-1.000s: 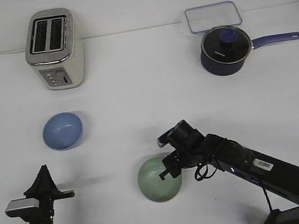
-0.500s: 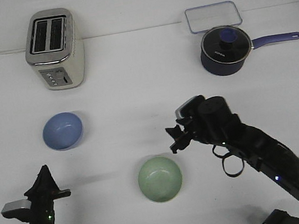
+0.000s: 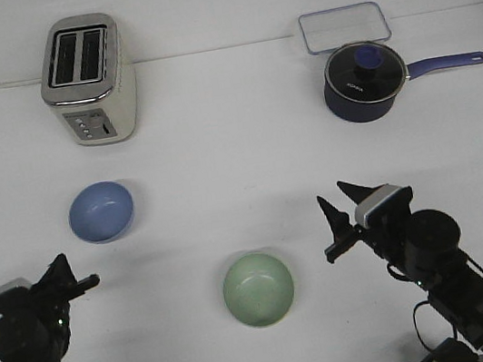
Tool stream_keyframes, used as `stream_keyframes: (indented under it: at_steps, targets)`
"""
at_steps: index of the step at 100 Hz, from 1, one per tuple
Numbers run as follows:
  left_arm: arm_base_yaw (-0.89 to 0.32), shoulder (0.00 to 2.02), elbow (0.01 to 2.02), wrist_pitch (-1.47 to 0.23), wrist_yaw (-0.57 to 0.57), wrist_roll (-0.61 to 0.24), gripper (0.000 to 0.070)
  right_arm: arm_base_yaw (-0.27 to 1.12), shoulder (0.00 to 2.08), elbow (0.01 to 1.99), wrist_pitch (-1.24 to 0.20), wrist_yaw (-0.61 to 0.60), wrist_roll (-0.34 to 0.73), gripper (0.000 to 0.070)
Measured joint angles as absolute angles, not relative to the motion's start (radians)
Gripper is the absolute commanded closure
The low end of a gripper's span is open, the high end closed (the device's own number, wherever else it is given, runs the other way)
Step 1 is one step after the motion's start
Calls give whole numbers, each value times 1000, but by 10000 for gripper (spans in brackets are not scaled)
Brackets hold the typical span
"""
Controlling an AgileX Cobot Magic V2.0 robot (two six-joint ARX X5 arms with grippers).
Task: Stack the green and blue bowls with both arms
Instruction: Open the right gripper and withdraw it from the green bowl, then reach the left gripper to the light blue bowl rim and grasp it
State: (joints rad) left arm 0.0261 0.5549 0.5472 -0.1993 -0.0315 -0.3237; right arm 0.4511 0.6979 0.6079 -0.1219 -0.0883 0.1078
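Observation:
The pale green bowl (image 3: 259, 288) sits on the white table near the front centre. The light blue bowl (image 3: 101, 211) sits apart from it, to the left and farther back. My right gripper (image 3: 340, 200) is open and empty, raised to the right of the green bowl and clear of it. My left gripper (image 3: 70, 273) is low at the front left, in front of the blue bowl and not touching it; its fingers are closed, holding nothing.
A cream toaster (image 3: 87, 79) stands at the back left. A dark navy saucepan (image 3: 364, 79) with a lid and a long handle stands at the back right, with a clear rectangular container (image 3: 343, 26) behind it.
My right gripper let go of the green bowl's rim, rose, and pulled back to the right. The green bowl stayed in place. My left arm shifted slightly left and higher.

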Motion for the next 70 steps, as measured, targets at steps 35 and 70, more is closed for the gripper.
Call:
stream_keyframes:
  at_steps: [35, 70]
  targets:
    - [46, 1151, 1045, -486, -31, -227, 189, 451, 559, 519, -194, -48, 114, 388]
    - [65, 1379, 1110, -583, -22, -220, 185, 451, 559, 519, -197, -48, 92, 388]
